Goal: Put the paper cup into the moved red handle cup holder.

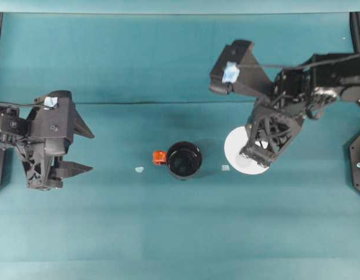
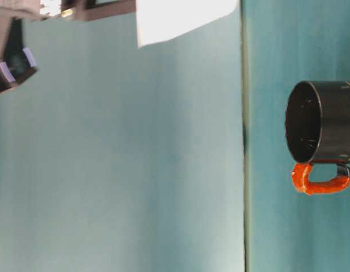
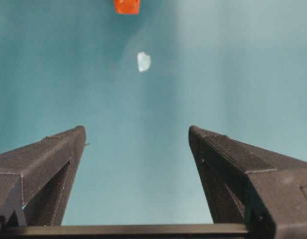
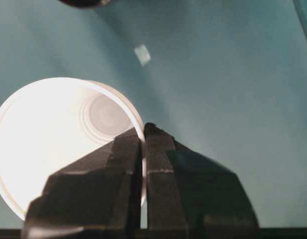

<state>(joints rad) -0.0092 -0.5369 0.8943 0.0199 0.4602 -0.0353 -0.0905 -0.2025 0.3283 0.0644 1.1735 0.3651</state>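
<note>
The right hand (image 4: 143, 130) pinches the paper cup's (image 4: 53, 144) rim, one finger inside, one outside. The cup is plain white, its greyish round base visible inside. In the overhead view it sits at three o'clock from the glossy black red handle cup holder (image 1: 184, 159), whose orange-red handle points to nine o'clock. The left hand (image 1: 86, 151) gapes wide, empty, above the teal table (image 1: 168, 233).
</note>
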